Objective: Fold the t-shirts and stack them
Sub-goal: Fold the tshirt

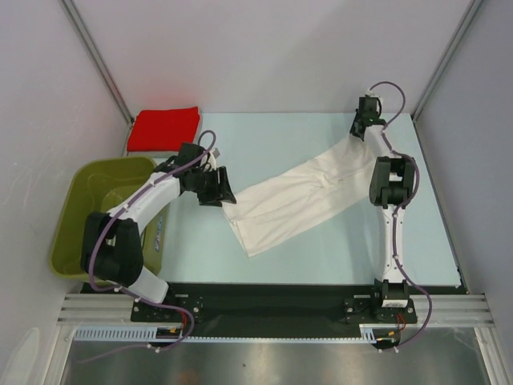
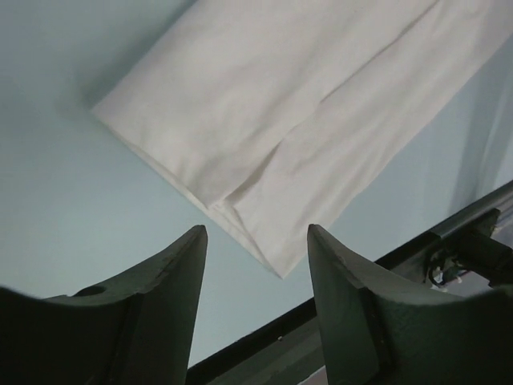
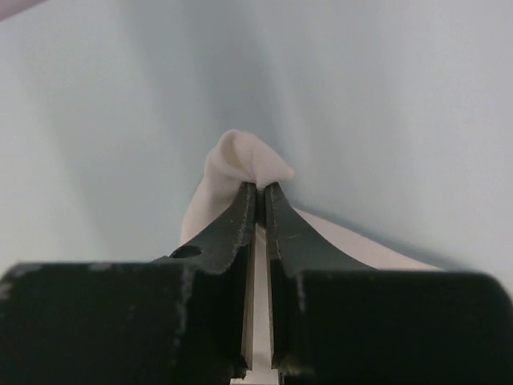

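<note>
Fold under way: shirt mid-frame.
Right gripper clamped on it; left gripper apart, corner pinch next.

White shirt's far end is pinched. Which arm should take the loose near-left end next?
Left, probably. The left end effector hangs open just beside that end of the white t-shirt, while the right end effector is shut on the far end.

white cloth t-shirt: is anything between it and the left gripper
Nothing visible does: the open left gripper faces the folded white cloth t-shirt directly, with only bare pale blue table around its corner.
</note>
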Available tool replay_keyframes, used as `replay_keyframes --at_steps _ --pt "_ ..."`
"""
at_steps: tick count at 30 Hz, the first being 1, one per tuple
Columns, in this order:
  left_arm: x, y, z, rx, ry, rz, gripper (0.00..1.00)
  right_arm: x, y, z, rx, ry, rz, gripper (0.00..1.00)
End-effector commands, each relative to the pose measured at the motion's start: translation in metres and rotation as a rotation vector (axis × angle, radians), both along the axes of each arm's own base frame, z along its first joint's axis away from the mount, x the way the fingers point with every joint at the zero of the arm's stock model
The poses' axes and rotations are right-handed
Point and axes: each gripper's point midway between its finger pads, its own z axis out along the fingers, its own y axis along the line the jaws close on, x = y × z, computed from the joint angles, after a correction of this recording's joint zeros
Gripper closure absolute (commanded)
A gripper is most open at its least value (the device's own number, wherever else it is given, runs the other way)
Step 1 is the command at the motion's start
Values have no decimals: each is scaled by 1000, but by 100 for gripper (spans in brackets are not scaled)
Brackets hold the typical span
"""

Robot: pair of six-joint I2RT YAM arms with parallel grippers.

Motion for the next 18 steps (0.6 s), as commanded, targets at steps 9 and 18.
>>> replay_keyframes --at_steps 9,18 --pt "86 9 -28 173 -54 -58 34 43 41 48 6 -200 74 73" --pt "97 16 -81 243 61 -172 30 20 -21 132 49 -257 -48 37"
